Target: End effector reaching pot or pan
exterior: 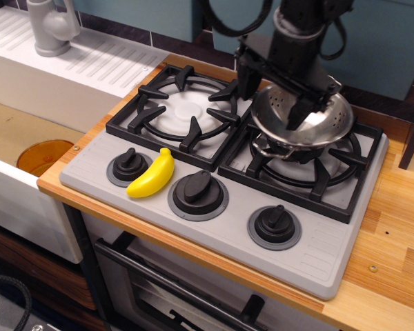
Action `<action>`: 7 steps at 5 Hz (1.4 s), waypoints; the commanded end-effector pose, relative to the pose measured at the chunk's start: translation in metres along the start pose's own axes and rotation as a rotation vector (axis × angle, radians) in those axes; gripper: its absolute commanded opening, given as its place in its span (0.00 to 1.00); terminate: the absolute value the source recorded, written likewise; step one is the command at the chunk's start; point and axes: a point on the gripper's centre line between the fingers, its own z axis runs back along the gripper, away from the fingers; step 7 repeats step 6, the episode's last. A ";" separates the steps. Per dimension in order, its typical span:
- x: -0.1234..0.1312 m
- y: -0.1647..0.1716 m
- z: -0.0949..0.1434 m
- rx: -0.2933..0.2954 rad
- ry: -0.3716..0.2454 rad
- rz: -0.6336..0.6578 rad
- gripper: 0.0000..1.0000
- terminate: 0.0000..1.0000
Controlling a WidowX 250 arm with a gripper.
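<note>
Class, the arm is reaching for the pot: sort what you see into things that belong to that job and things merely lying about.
Belongs to the job:
- gripper, fingers astride the far-left rim
- steel colander pot on the right burner

Lying about:
- yellow banana
- orange bowl in the sink
- grey tap
- stove knobs

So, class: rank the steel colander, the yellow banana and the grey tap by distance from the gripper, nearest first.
1. The steel colander, on the right burner directly at the gripper, one finger inside it.
2. The yellow banana, on the stove's front left by the knobs.
3. The grey tap, far left at the back.
</note>
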 end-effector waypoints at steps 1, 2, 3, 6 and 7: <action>0.008 0.003 0.023 0.014 -0.067 0.024 1.00 0.00; 0.007 0.000 0.015 0.003 -0.071 0.028 1.00 0.00; 0.008 -0.008 0.007 -0.054 -0.030 0.041 1.00 0.00; 0.008 -0.008 0.007 -0.054 -0.030 0.041 1.00 1.00; 0.008 -0.008 0.007 -0.054 -0.030 0.041 1.00 1.00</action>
